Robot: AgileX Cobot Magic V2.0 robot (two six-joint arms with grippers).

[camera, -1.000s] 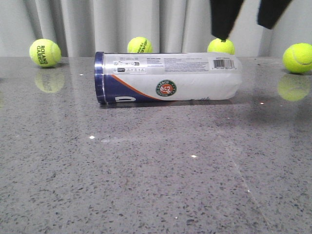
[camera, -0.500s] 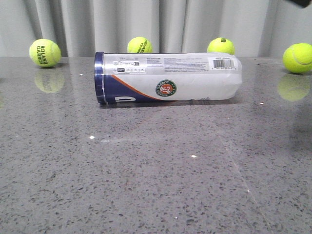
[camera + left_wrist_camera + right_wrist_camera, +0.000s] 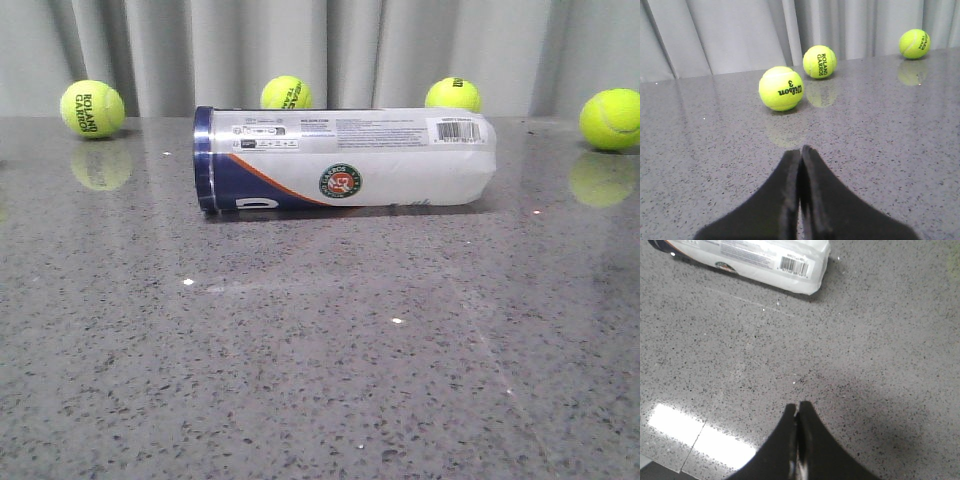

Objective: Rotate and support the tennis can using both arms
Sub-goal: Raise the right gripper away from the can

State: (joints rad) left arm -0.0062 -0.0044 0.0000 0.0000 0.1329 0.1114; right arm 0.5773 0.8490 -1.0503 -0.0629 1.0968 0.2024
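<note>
- Far left in the front view, a Roland Garros ball (image 3: 92,108) sits at the back edge of the grey speckled table (image 3: 320,380), at about ten o'clock from the can.
- Left hand (image 3: 800,150) next: in its wrist view the two black fingers are pressed flat together, clenched on nothing, low over bare table, with a Wilson ball (image 3: 781,88) just ahead at twelve o'clock. No can in that view.
- Centre stage, the tennis can (image 3: 345,158) lies on its side across the middle of the table, navy band and rim to the left, ribbed clear base to the right, logo facing forward, barcode on top near the base. Neither hand touches it.
- My read on handling: a light, thin-walled plastic tube, smooth and slippery, happy to roll toward or away from the camera and to dent under a hard squeeze. The stiffer spots look like the rimmed end at nine o'clock and the moulded base at three o'clock, so one hand per end seems wise.
- Right hand (image 3: 798,407): fingers closed tight, empty, hovering above the table with the can's barcode end up at about eleven o'clock, well apart.
- Far right, another ball (image 3: 610,119) rests at the back.
</note>
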